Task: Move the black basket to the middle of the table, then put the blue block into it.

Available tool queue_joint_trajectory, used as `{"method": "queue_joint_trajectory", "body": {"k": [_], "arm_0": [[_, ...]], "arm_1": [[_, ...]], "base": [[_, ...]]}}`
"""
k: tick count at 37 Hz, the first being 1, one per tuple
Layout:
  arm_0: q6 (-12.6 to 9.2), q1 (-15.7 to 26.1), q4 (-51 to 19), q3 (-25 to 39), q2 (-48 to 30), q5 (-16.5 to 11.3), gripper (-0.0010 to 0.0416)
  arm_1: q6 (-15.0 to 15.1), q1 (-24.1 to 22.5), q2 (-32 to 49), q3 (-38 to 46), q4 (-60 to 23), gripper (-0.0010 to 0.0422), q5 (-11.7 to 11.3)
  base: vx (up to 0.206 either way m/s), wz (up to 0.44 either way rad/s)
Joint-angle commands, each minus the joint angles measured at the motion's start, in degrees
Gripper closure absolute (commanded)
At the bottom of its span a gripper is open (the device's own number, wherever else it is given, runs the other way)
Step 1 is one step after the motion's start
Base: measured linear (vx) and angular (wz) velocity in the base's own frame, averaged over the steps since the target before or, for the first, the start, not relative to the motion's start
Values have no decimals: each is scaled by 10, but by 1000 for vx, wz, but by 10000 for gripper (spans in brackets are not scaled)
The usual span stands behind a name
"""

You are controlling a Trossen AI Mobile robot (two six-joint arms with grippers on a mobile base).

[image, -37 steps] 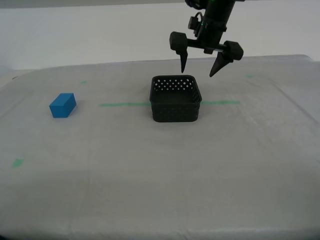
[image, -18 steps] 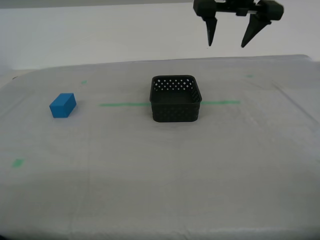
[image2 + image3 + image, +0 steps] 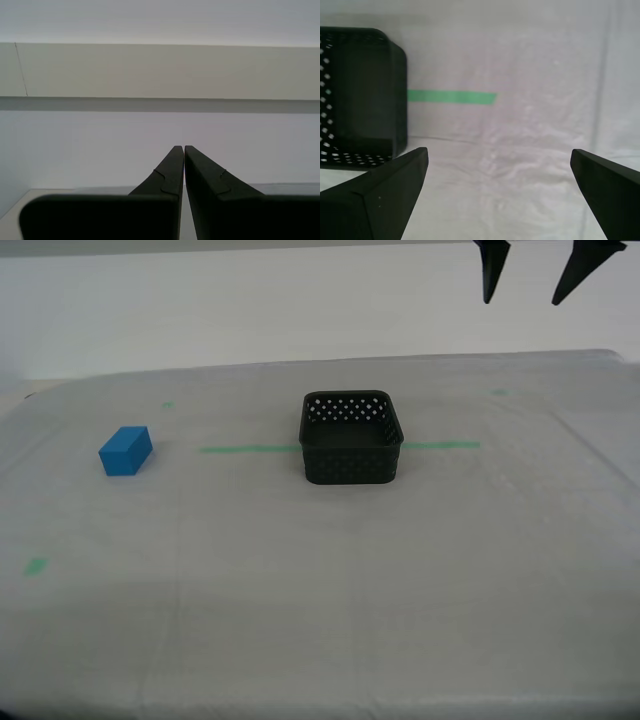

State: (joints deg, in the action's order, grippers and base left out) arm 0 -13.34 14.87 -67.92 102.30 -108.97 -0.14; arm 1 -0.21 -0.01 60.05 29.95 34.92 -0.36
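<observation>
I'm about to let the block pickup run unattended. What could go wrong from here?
The blue block sits far from the black basket, toward the exterior view's left, so the carry is long and a weak grasp could drop it. The basket is light-looking; a low approach over its rim might nudge it off the green tape line.

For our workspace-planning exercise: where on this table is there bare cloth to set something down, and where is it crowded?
Bare cloth: the whole near half of the table, the stretch between the blue block and the black basket, and everything on the exterior view's right of the basket. Nowhere is crowded.
</observation>
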Motion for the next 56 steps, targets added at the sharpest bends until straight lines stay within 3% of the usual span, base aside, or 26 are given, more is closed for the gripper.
{"method": "queue_joint_trajectory", "body": {"k": [1, 21, 27, 29, 34, 42, 56], "arm_0": [[17, -21, -10, 0, 2, 1, 5], [87, -101, 11, -7, 3, -7, 5], [89, -127, 80, -77, 10, -63, 6], [89, -133, 105, -106, 13, -68, 6], [91, -138, 150, -166, 28, -48, 6], [89, -139, 207, -231, 67, 17, 6], [101, -141, 219, -249, 101, 28, 6]], "arm_1": [[1, 0, 0, 0, 3, 412, 0], [1, 0, 0, 0, 3, 412, 0], [1, 0, 0, 0, 3, 412, 0], [1, 0, 0, 0, 3, 412, 0], [1, 0, 0, 0, 3, 412, 0], [1, 0, 0, 0, 3, 412, 0], [1, 0, 0, 0, 3, 412, 0]], "base": [[0, 0], [0, 0], [0, 0], [0, 0], [0, 0], [0, 0], [0, 0]]}}
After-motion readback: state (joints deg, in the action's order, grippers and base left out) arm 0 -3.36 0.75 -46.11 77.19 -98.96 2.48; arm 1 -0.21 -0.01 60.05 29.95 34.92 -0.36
